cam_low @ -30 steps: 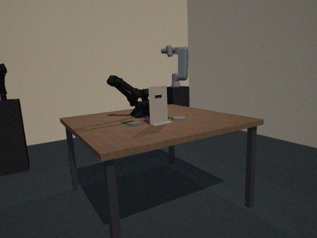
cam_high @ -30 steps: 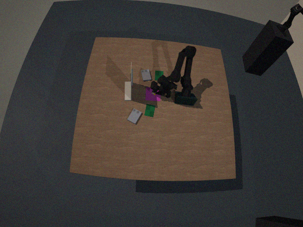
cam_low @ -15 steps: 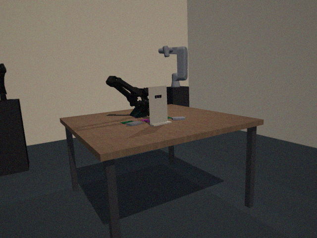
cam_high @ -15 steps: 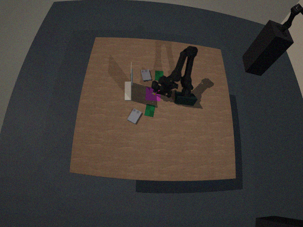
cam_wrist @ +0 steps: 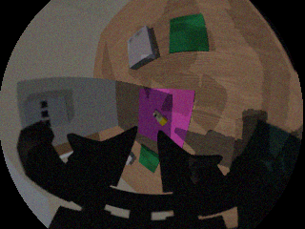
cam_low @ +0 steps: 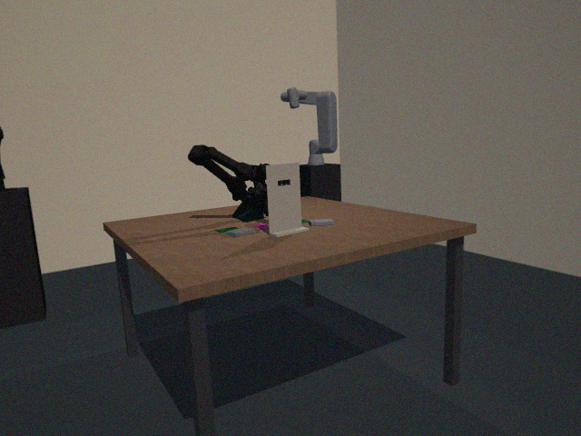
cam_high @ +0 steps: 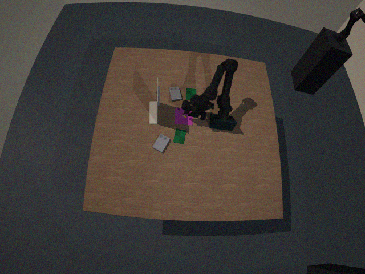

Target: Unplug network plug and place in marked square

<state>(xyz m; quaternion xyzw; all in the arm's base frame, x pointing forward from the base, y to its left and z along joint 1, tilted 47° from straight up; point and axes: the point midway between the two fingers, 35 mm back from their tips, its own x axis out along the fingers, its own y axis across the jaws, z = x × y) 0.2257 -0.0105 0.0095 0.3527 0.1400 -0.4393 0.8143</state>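
The small grey and yellow plug appears to lie on the magenta marked square, inside its edges. Its thin tab is too small to make out. My gripper is open, with a narrow gap between its fingertips. The plug shows beyond the fingertips in the wrist view, not between them. The upright panel stands beside the square. Its grey socket block shows dark openings and no plug in the wrist view.
A green patch and a grey box lie on one side of the square. Another green patch and grey box lie on the other side. The panel's pale foot rests on the table.
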